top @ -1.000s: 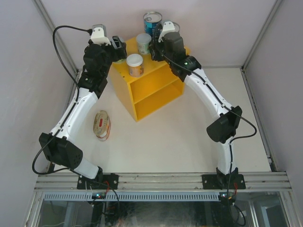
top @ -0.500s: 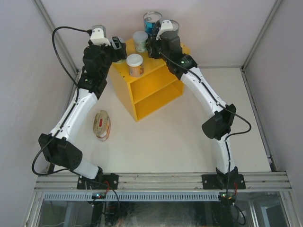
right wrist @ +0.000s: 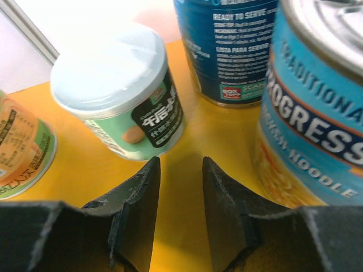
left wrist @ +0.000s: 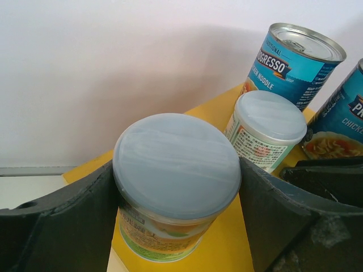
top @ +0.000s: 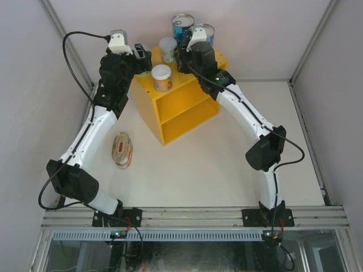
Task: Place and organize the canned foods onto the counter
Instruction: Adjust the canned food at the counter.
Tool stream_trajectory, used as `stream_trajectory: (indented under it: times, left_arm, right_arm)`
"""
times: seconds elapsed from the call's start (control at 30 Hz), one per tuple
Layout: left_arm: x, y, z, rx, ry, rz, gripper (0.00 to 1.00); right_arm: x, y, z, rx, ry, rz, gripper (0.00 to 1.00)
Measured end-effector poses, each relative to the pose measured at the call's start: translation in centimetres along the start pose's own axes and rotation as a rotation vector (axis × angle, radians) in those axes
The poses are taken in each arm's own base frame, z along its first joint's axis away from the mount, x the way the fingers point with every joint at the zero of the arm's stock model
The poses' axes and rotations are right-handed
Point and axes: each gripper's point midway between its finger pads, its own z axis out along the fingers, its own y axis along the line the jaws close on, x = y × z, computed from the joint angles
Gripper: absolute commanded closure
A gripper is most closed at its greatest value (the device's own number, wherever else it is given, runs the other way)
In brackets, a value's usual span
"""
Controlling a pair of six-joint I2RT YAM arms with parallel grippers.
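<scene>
The yellow counter (top: 178, 107) stands at the back of the table. On its top stand two tall blue cans (top: 182, 25) (top: 205, 31) and two small pale-lidded cans (top: 168, 49) (top: 161, 77). My left gripper (top: 143, 58) is at the top's left corner, shut on a third small pale-lidded can (left wrist: 176, 164) that rests near the edge. My right gripper (right wrist: 181, 170) is empty, jaws narrowly apart, low over the top between the green small can (right wrist: 119, 90) and a blue Progresso can (right wrist: 317, 113). A flat oval red-yellow tin (top: 122, 150) lies on the table to the left.
White walls close in behind and at both sides of the counter. The counter's inner shelf (top: 184, 110) faces front right. The right arm's elbow (top: 264, 150) hangs over the table's right half.
My right gripper has shifted slightly over the counter top, and the green small can next to it sits a little further left. The left arm has not moved.
</scene>
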Motion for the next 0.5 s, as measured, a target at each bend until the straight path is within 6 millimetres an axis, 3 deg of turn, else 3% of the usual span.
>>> stream_trajectory:
  times: [0.33,0.5]
  left_arm:
    - [0.1,-0.1,0.2,0.013,0.000,-0.001,0.40]
    - [0.1,-0.3,0.4,0.023,-0.005,-0.003,0.40]
  right_arm:
    - [0.3,3.1,-0.7,-0.051,-0.002,-0.014,0.64]
    - [0.1,3.5,-0.7,-0.059,-0.013,-0.016,0.64]
